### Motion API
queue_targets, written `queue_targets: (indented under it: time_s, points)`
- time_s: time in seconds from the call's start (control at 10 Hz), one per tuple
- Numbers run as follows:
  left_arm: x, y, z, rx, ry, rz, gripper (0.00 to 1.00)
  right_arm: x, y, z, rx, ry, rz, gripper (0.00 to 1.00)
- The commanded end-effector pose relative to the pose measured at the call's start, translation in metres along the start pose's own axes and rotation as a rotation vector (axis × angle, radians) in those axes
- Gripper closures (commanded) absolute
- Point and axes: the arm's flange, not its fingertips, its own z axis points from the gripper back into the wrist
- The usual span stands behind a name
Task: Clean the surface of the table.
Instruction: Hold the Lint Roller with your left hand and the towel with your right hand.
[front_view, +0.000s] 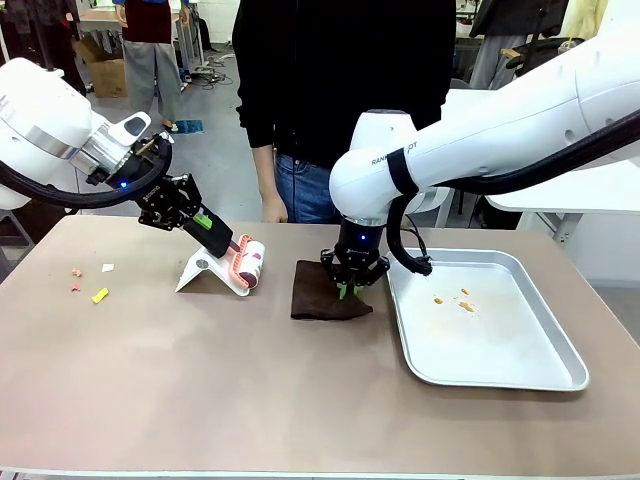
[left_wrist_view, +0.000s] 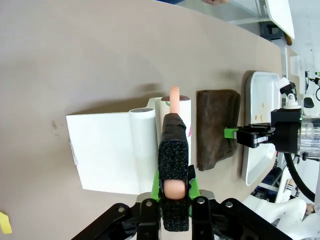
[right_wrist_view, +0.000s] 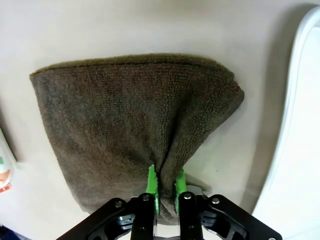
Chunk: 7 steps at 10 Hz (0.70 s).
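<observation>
Front view: table (front_view: 200, 380) lies beneath right gripper (front_view: 346, 292) pinching brown cloth (front_view: 316, 302)

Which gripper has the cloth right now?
The right gripper, next to the metal tray: its green pads pinch a fold of the brown cloth. The left gripper grips the lint roller by its pink handle instead.
</observation>
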Motion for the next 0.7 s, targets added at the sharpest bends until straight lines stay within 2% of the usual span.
queue_targets:
  time_s: [0.0,0.2,0.4,0.6]
  points:
    - [-0.002,-0.003,0.003,0.01,-0.011,-0.02,1.0,0.004,-0.001,-0.008,0.007,0.006,0.008,1.0]
    - [-0.003,-0.004,0.005,0.006,-0.018,-0.022,1.0,0.004,-0.001,-0.008,0.022,0.003,0.006,1.0]
    - [-0.005,-0.006,0.009,-0.012,-0.026,-0.025,1.0,0.0,-0.009,-0.004,0.093,-0.023,0.017,1.0]
    - [-0.013,-0.008,0.03,-0.128,-0.075,-0.019,1.0,-0.016,-0.037,0.013,0.277,-0.114,0.033,1.0]
